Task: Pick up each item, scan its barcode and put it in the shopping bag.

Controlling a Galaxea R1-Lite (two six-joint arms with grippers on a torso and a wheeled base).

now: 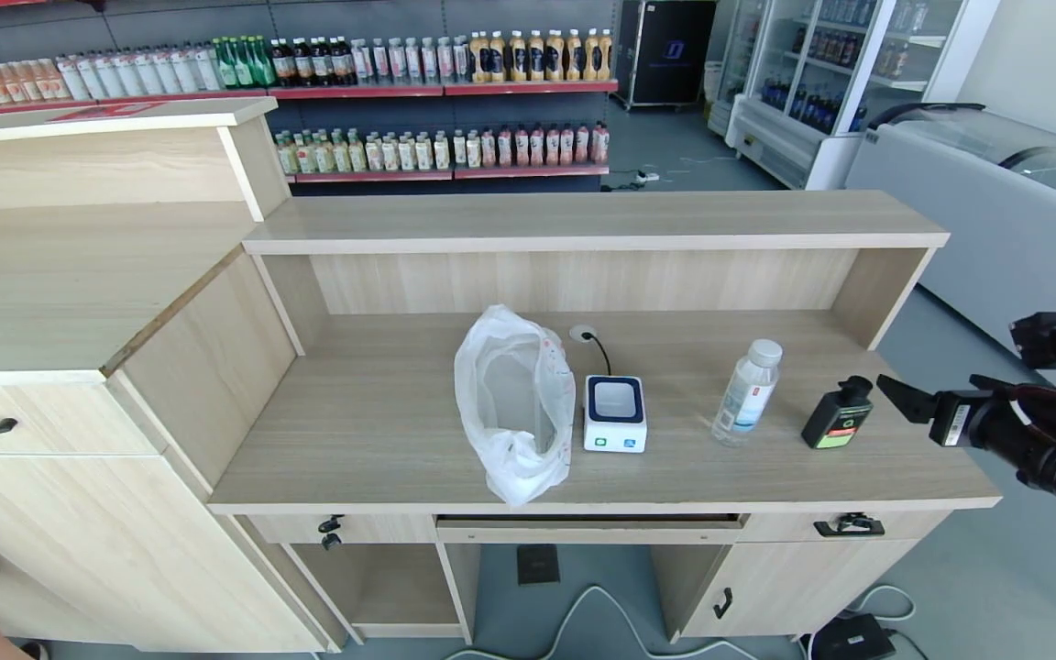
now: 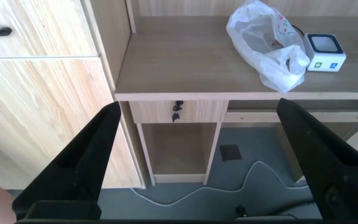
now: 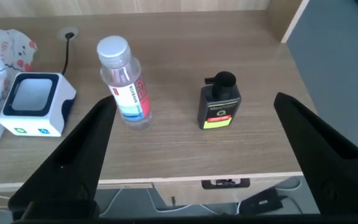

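Left wrist view has the left gripper (image 2: 197, 104) out in front of the wooden counter (image 2: 185, 65), off its left part, its two dark fingers spread wide with nothing between them. On the counter, the white plastic shopping bag (image 1: 514, 403) stands crumpled with its mouth open, near the front edge. Just beside it on its right sits the small white scanner (image 1: 615, 412), window facing up, with a black cable (image 1: 598, 353) running back from it. Further right and well apart stands the clear water bottle (image 1: 747, 392), upright and white-capped. Near it, right again, is the black pump bottle (image 1: 838, 414), also upright. The right gripper (image 3: 192, 102) hovers just off the counter's right end, close to the pump bottle without touching it, fingers wide apart and empty.
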